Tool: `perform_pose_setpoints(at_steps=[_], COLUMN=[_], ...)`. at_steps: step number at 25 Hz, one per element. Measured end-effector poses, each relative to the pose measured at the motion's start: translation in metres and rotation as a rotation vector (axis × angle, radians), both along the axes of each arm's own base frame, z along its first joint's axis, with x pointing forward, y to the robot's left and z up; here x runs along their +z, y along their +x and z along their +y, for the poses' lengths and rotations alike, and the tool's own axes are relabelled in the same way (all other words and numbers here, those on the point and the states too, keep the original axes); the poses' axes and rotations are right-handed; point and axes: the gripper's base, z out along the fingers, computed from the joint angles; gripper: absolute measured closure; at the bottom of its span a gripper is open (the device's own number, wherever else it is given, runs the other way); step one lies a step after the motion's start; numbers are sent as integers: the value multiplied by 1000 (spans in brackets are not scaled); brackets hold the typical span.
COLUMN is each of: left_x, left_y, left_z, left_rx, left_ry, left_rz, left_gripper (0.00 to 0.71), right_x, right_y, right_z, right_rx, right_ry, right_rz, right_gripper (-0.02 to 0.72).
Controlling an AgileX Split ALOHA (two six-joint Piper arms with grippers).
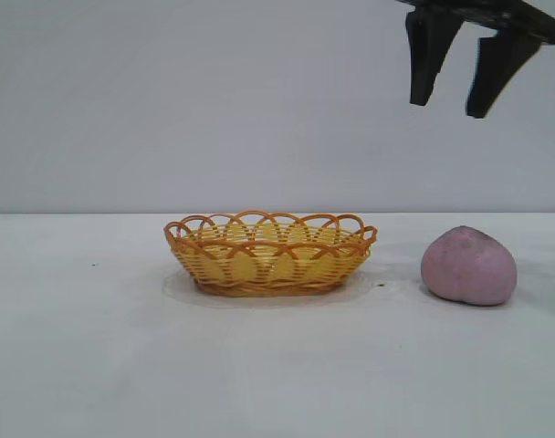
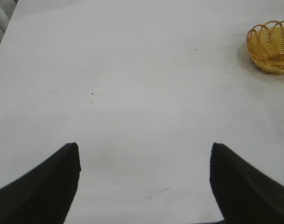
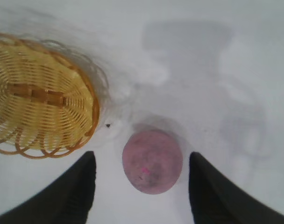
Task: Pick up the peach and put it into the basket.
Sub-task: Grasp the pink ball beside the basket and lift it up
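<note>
1. 2 hands are mine, but only my right hand (image 1: 453,100) matters here: it hangs high above the desk (image 1: 95,365), pointing steeply down, its fingers parted and holding nothing.
2. The peach (image 1: 468,265) sits on the desk almost straight below that hand, well apart from it in height. In the right wrist view the peach (image 3: 152,161) lies between my 2 dark fingers (image 3: 72,196), touching neither, so the gap already straddles it.
3. The peach is rounded with no strong long axis that I can make out, so I judge the approach needs little turning, mainly a straight drop until the fingers flank its widest part.
4. The basket (image 1: 270,254) stands near the peach, toward my left arm's side, with bare desk between them. It looks empty, so the task is not yet begun in earnest.
5. My left hand (image 2: 144,186) is idle, open and empty over bare desk, with the basket (image 2: 272,46) far off at the edge of its view; it is the farther hand from the peach.
6. The desk is plain, pale and flat, with a few tiny specks. Behind it is a plain light wall.
</note>
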Motion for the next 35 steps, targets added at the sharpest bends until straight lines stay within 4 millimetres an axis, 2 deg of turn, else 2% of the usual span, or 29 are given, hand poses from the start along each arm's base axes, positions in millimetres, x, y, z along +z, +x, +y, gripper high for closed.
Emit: perform_pose_setpoints(at_steps=[2, 3, 7, 21, 25, 26, 27, 28, 29, 35], left_x=[0, 0, 0, 0, 0, 0, 0, 0, 0, 0], left_y=[0, 0, 0, 0, 0, 0, 0, 0, 0, 0], left_z=[0, 0, 0, 0, 0, 0, 0, 0, 0, 0], left_rx=[0, 0, 0, 0, 0, 0, 0, 0, 0, 0], left_ry=[0, 0, 0, 0, 0, 0, 0, 0, 0, 0], left_rz=[-1, -1, -1, -1, -1, -1, -1, -1, -1, -1], left_gripper=[164, 164, 164, 164, 164, 164, 164, 164, 164, 164], right_x=[0, 0, -7, -64, -67, -68, -70, -74, -78, -94], right_y=[-2, -3, -9, -45, -43, -42, -41, -40, -39, -35], right_z=[5, 6, 3, -10, -8, -8, -7, -7, -6, -5], right_rx=[18, 17, 18, 11, -3, -5, -7, -8, -8, -15], right_ry=[-10, -11, -35, -107, -83, -80, -79, -82, -85, -90], right_rz=[-1, -1, 23, 223, 187, 184, 184, 190, 199, 210], right_gripper=[295, 336, 321, 321, 321, 352, 352, 401, 417, 408])
